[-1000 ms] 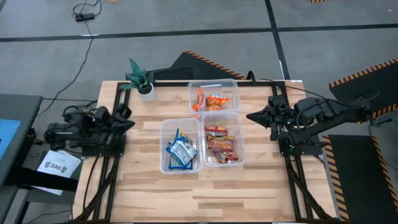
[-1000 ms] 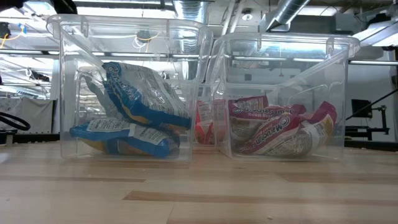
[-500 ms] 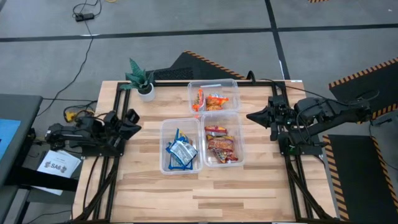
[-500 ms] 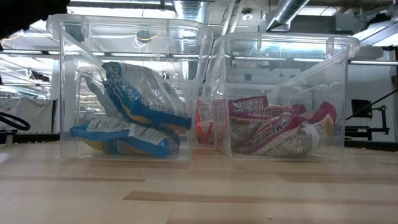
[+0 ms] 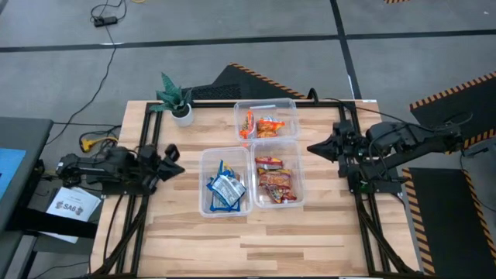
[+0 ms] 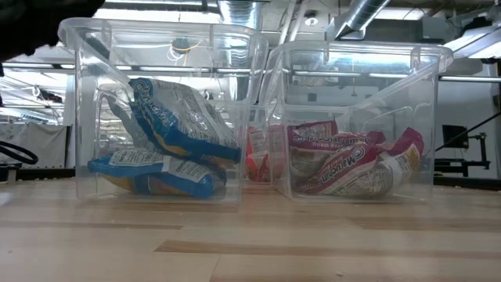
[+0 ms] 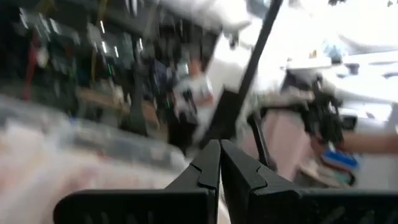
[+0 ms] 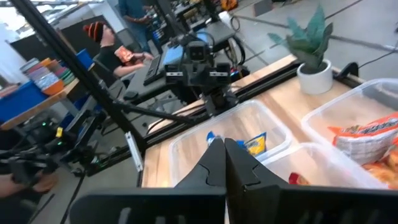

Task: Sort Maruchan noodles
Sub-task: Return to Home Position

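Noodles in three bins, plant behind, left

A light wooden plank table is carrying three clear plastic bins grouped near its middle, with the far bin sitting toward the back edge. The near-left bin and the near-right bin are standing side by side just in front of it, resting flat on the boards with their facing walls close together. A small potted plant in a white pot is standing by the far left corner, well apart from the near bins
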### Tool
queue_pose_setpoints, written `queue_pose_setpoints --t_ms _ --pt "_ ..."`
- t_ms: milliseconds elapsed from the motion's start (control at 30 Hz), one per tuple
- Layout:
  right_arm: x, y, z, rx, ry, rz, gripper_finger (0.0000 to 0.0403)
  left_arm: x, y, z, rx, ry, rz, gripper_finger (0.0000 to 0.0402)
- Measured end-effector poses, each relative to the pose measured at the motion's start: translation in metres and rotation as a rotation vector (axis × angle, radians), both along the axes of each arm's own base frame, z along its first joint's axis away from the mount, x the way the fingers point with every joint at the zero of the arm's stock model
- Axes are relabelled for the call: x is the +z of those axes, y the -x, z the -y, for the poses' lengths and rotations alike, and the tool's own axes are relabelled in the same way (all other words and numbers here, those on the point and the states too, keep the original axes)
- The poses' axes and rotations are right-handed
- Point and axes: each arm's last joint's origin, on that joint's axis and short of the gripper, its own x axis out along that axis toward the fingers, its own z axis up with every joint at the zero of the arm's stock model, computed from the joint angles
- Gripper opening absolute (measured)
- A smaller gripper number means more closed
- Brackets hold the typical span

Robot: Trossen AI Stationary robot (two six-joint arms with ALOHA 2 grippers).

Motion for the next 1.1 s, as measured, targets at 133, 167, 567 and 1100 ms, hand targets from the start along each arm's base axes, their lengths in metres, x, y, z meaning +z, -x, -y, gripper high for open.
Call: queue_pose_setpoints --t_ms 133,167,567,1100 --pt "-0.002 0.0 -0.001 0.04 -0.005 -0.025 0.0007 -0.015 -0.005 0.002 -0.06 0.013 -0.172 0.0" --pt "-0.003 0.0 -0.001 0.049 -0.005 -0.031 0.0007 -0.018 -0.006 0.002 -0.061 0.012 -0.204 0.0" --pt "-0.004 0.001 -0.001 0.053 -0.002 -0.048 0.0007 -0.034 -0.008 0.002 -0.056 -0.008 -0.362 0.0" --pt "-0.005 0.001 -0.002 0.077 -0.006 -0.053 0.0007 -0.036 -0.009 -0.001 0.066 -0.026 -0.378 0.0"
